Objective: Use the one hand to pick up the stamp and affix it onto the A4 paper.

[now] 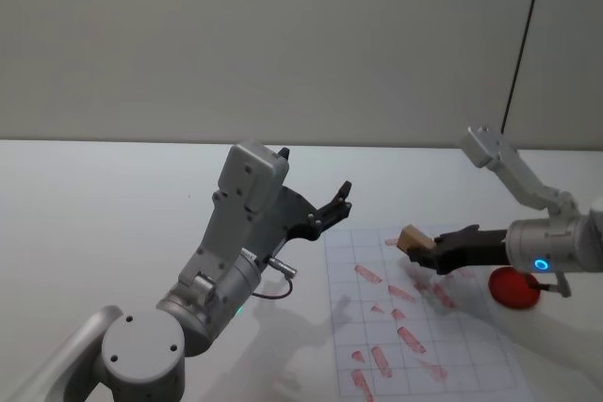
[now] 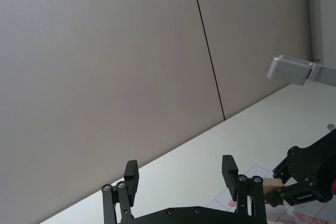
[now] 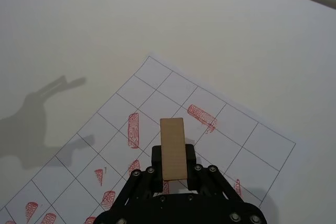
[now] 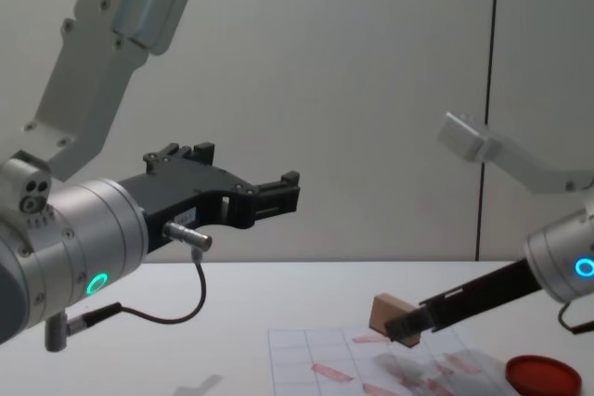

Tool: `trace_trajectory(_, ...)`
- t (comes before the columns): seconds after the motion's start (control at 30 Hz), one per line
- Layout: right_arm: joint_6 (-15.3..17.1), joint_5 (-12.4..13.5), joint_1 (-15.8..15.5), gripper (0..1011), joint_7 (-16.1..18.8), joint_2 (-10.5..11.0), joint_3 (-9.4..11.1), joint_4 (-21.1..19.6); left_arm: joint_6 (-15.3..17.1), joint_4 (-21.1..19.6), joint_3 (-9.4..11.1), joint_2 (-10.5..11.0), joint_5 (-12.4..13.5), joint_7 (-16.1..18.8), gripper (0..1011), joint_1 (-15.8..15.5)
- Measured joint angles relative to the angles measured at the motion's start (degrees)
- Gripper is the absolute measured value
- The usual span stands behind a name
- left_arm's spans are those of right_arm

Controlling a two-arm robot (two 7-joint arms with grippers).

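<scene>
stamp [image 3: 172, 148]: plain tan wooden block | held by right end effector [image 1: 426, 253]

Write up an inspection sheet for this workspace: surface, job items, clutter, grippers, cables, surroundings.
Surface: white table, matte, casting arm shadows.
Job's things: A4 paper lies flat, gridded, with several red stamp marks; stamp is held in the air above the paper.
Clutter: round red ink pad on the table beside the paper's right side.
Grippers: right gripper shut on the stamp; left gripper open, raised left of the paper, holding nothing.
Cables: thin dark cable looping from a plug on the left wrist.
Surroundings: plain grey wall with one dark seam.
</scene>
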Motion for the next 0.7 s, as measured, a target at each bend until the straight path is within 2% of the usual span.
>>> trace_trajectory(0.37,0.9,0.7,-2.5,232,-2.4,2.0,0.8,-6.1,0.0,0.0,0.0,0.0,0.0,0.0,1002,0.0)
trace_trajectory(0.7,4.9,3.8,-8.0,232,-7.2,5.4,1.6,-15.5,0.0,0.0,0.0,0.0,0.0,0.0,1002,0.0)
